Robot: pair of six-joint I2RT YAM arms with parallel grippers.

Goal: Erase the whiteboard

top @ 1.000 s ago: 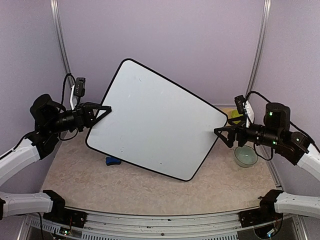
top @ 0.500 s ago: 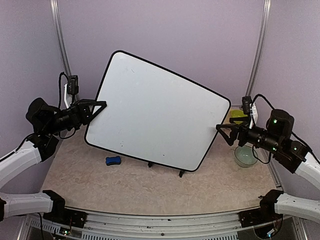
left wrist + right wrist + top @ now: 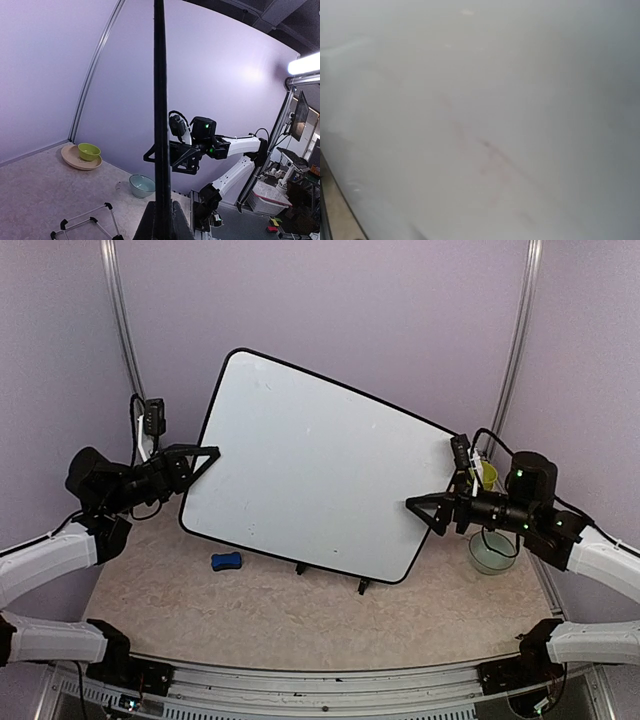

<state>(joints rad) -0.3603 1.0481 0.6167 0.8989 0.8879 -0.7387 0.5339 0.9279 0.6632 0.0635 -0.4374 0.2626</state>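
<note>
1. While both arms are busy up high, the whiteboard (image 3: 310, 470) hangs off the table (image 3: 300, 635), face toward us and tilted, with its far-left corner high and its right end dipping.
2. Its long axis runs left to right between the two hands, one at each short end.
3. The left gripper (image 3: 208, 458) is pinched on the left edge. From its wrist cam the board shows as a thin black line rising straight out between the fingers.
4. The right gripper (image 3: 418, 508) overlaps the low right edge. It's wide open, not clamped there, and its own cam shows nothing but white board.
5. That close-up does show faint reddish streaks (image 3: 470, 145), so I'd say the wiping isn't done.
6. Key bit for what's next: the blue eraser (image 3: 227, 561) lies on the table just under the board's lower-left corner. That's below and to the near side of the left hand and well away from the right one, so the left arm is the closer pick.
7. The wire stand (image 3: 330, 573) sits under the bottom edge. My guess is the board has to go down there before a hand is free.
</note>
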